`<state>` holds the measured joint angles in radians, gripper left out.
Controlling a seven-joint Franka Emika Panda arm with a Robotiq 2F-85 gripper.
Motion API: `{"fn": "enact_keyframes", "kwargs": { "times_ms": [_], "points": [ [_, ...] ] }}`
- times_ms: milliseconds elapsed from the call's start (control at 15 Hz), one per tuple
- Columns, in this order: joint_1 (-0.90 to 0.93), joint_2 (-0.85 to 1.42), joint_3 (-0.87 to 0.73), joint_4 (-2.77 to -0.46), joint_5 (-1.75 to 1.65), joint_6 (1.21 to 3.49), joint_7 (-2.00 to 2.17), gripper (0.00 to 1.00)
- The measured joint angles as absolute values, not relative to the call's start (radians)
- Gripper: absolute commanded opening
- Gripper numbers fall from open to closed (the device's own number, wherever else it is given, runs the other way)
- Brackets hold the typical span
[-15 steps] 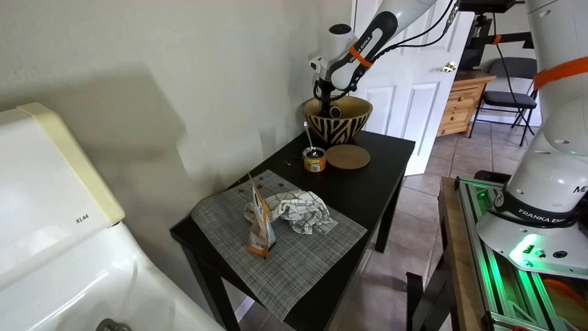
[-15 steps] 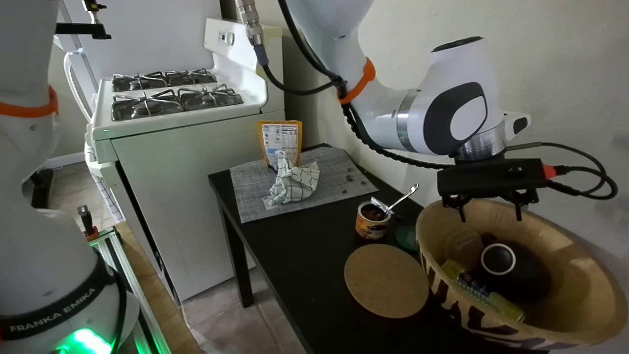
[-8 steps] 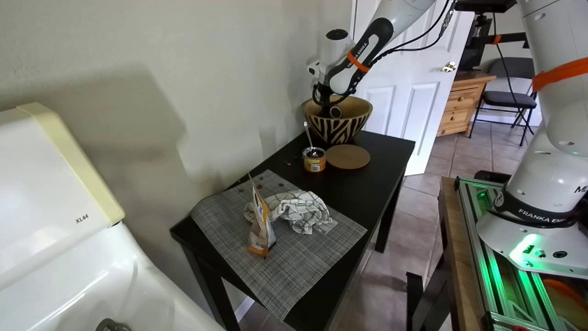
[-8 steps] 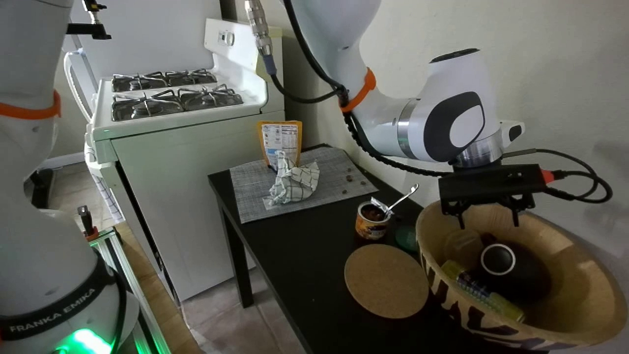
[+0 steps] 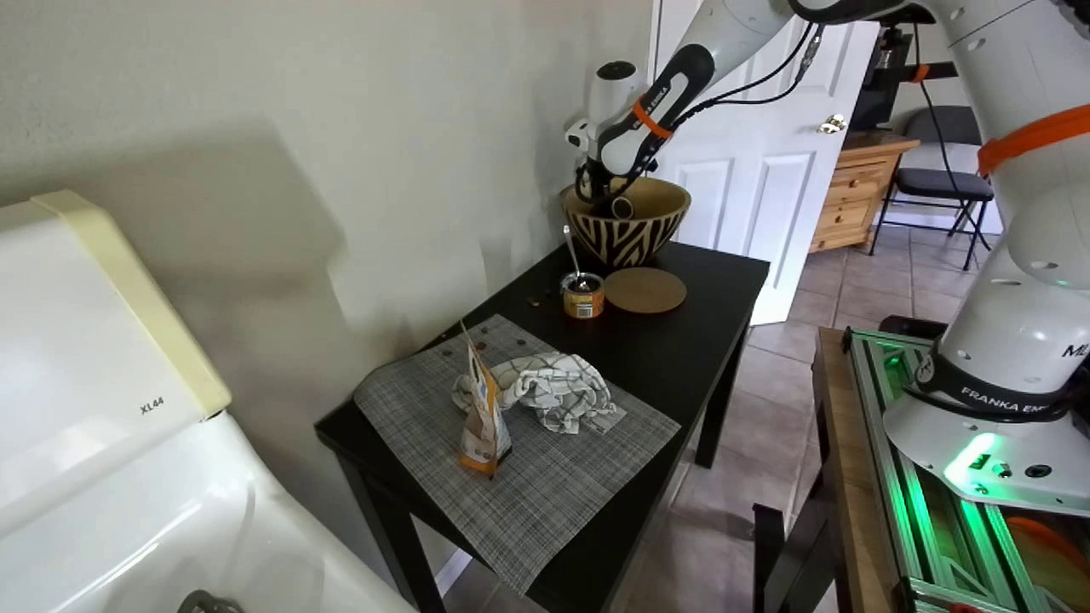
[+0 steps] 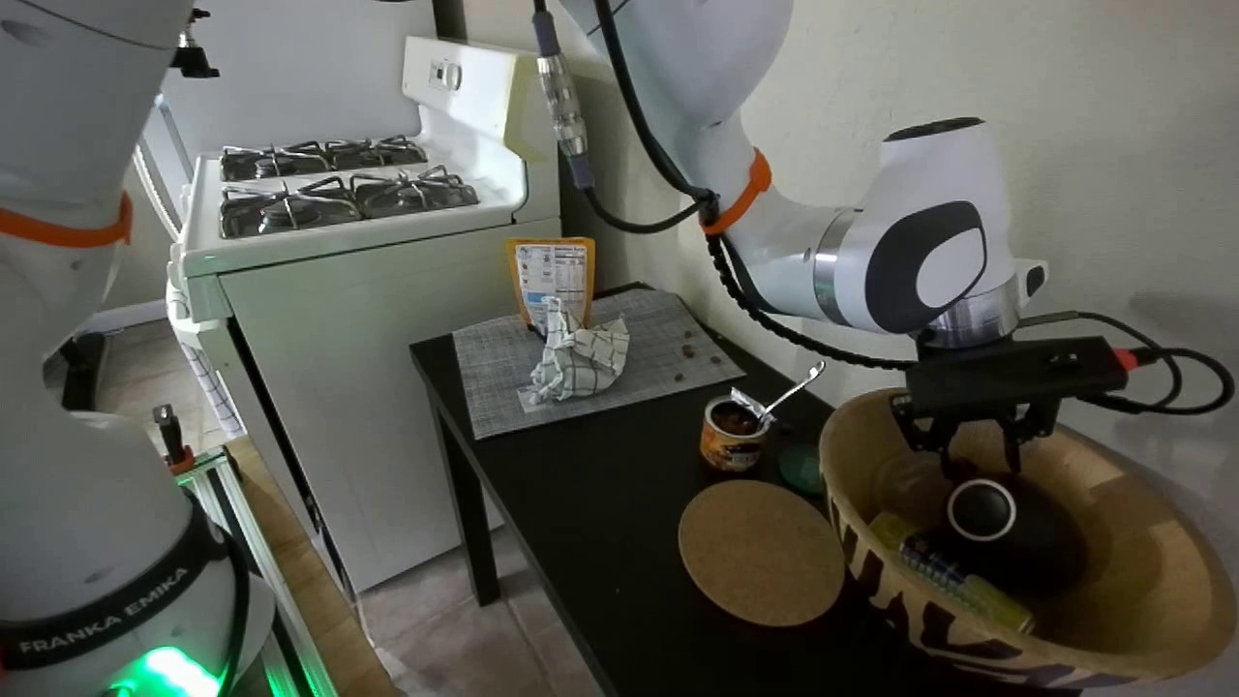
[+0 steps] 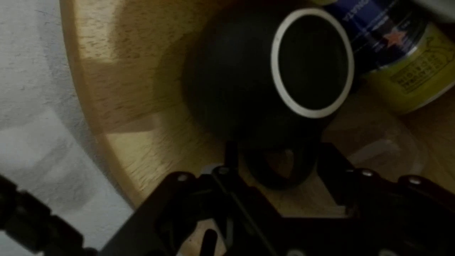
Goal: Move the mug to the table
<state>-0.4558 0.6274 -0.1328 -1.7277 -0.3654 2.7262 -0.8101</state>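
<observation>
While the gripper point(image 6: 980, 471) stands with fingers apart, the mug point(image 7: 231, 85) lies tipped in the bowl point(image 5: 626, 243) just below it, its handle point(image 7: 280, 184) between the fingertips in the wrist view; the table point(image 5: 656, 349) is under both.

Crumpled cloth point(image 6: 581, 356) beside orange pouch point(image 6: 554, 271)

In an exterior view, the gripper point(image 6: 980, 467) was positioned over the striped basket point(image 6: 1142, 571), its jaws parted near the mug point(image 6: 1031, 537). The mug lay tipped inside, base exposed. The table point(image 6: 600, 503) also carried a tan disc point(image 6: 762, 553), an open container point(image 6: 733, 442) and a placemat point(image 6: 647, 348).
</observation>
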Motion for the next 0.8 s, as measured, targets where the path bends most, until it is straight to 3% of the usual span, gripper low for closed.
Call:
{"fn": "enact_keyframes", "kwargs": {
  "times_ms": [267, 467, 667, 800],
  "points": [
    [-0.463, 0.654, -0.119, -1.673, -0.347, 2.655, -0.925, 0.54],
    [-0.462, 0.665, -0.114, -1.649, -0.343, 2.618, -0.998, 0.34],
    [-0.457, 0.673, -0.115, -1.642, -0.343, 2.607, -1.034, 0.06],
    [-0.45, 0.678, -0.117, -1.642, -0.343, 2.599, -1.037, 0.06]
  ]
}}
